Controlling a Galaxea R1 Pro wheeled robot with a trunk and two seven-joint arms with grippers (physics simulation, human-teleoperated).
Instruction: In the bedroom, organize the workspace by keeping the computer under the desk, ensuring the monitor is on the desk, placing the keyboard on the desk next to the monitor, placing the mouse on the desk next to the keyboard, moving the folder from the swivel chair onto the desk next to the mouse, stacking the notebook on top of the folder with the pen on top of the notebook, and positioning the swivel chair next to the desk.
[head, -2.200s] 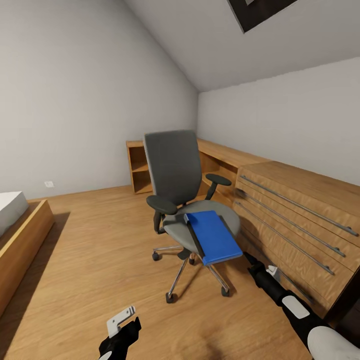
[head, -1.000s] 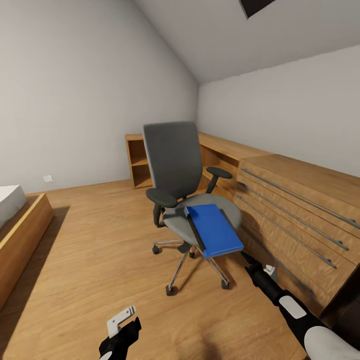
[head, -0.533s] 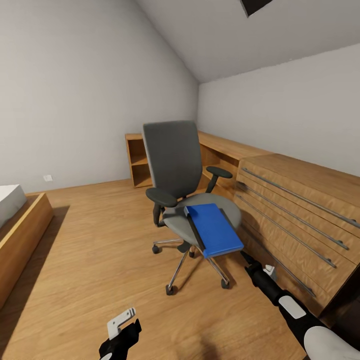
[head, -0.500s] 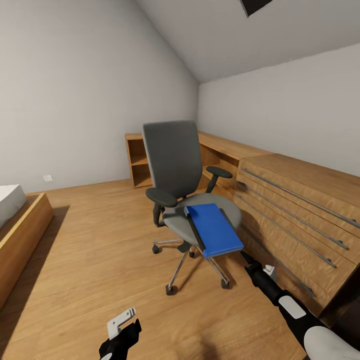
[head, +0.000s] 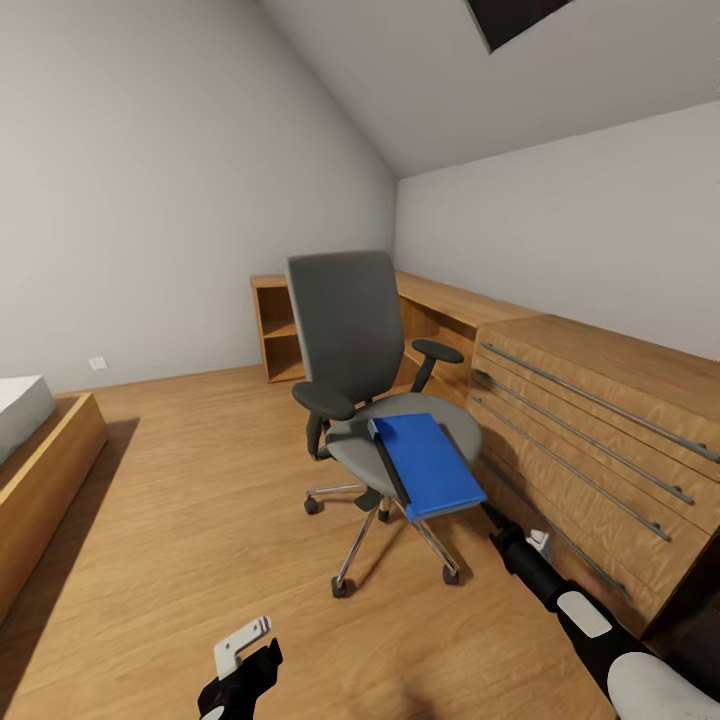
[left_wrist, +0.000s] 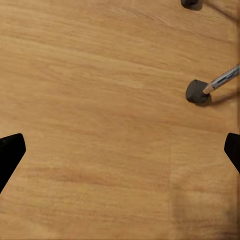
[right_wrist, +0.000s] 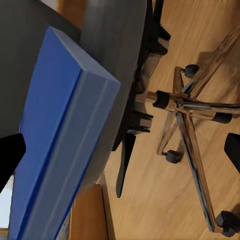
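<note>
The folder (head: 428, 465) lies near the middle of the head view, on the seat of the swivel chair (head: 345, 330), its near end jutting past the seat edge. Our right gripper (right_wrist: 120, 150) sits just below that end, jaws spread, nothing between them. Our left gripper (left_wrist: 120, 155) hangs at the bottom over bare floor (head: 180, 520), also spread. We judge the risk is nudging the chair, since it could roll on its casters, or tipping the overhanging folder off.

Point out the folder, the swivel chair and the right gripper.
folder (head: 428, 465), head view, middle of blue cover.
swivel chair (head: 345, 320), head view, grey backrest.
right gripper (right_wrist: 120, 150), right wrist view, midway between fingertips.
</note>
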